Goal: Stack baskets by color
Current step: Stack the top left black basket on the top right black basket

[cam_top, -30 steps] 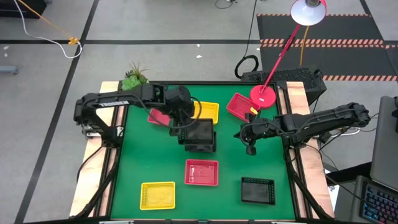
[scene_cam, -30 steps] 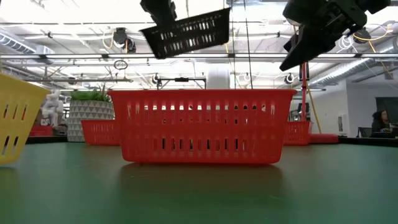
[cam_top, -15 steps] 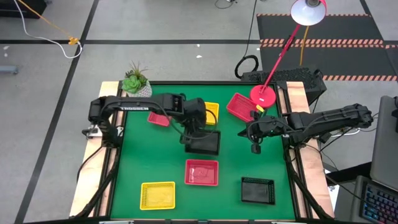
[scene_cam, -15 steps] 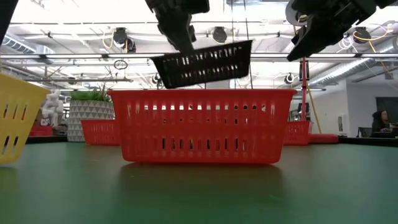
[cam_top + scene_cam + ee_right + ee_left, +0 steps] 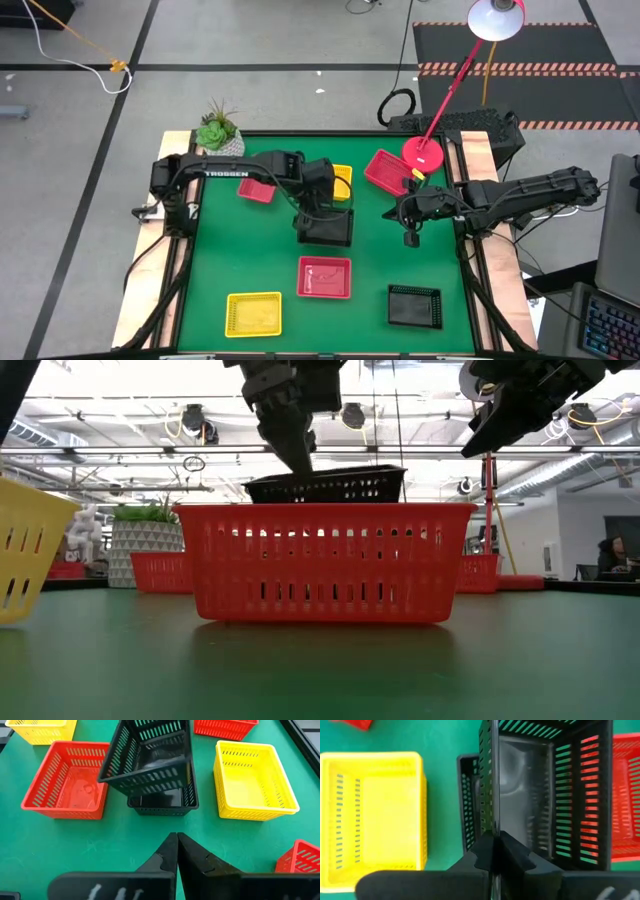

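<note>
My left gripper [image 5: 312, 208] is shut on a black basket [image 5: 328, 228], which hangs tilted down to the left over a second black basket [image 5: 165, 805] standing on the green table. The held basket's lower side dips into the lower one. My right gripper [image 5: 408, 238] hovers shut and holding nothing to the right of them. A third black basket [image 5: 414, 306] sits near right. Red baskets lie at the middle [image 5: 324, 277], far left [image 5: 254, 190] and far right [image 5: 385, 170]. Yellow ones lie near left [image 5: 253, 313] and at the far middle [image 5: 341, 180]. My left gripper pinches the rim of the held basket's far wall, one finger inside the basket and one outside. The fingers [image 5: 512, 852] come from above, slanting down from the table's left. The basket hangs tilted, its left part sunk toward the lower basket; whether they touch, I cannot tell.
A red lamp base [image 5: 424, 155] stands at the far right edge beside the far-right red basket. A plant in a white pot [image 5: 218, 132] sits at the far left corner. Bare green table lies between the near baskets and along the left side.
My left gripper has gone down and toward the table's right with the black basket. The basket hung high and steeply tilted; now it sits lower and nearer level, over the second black basket.
</note>
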Controlling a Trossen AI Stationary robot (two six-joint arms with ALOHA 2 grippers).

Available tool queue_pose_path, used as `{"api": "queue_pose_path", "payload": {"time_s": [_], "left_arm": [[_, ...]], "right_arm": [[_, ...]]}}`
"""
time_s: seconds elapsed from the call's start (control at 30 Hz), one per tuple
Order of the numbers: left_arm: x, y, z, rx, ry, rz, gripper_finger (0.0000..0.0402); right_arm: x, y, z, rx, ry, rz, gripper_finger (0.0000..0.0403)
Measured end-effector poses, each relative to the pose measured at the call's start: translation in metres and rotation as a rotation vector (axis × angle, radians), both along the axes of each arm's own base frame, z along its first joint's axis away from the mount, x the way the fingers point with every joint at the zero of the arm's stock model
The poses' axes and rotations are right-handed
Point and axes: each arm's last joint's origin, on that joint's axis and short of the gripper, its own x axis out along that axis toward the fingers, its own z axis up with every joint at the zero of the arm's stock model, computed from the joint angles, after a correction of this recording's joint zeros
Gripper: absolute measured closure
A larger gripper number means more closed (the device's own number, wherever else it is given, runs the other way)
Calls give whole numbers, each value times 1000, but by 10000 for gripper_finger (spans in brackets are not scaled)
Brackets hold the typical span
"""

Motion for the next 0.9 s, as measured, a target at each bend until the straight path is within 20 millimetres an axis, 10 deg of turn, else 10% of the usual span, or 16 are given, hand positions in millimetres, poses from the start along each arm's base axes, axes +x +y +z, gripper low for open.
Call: {"api": "queue_pose_path", "payload": {"time_s": [0.9], "left_arm": [[-3,14,-22,-51,3,-12,374]], "right_arm": [[0,0,0,0,0,1,401]]}}
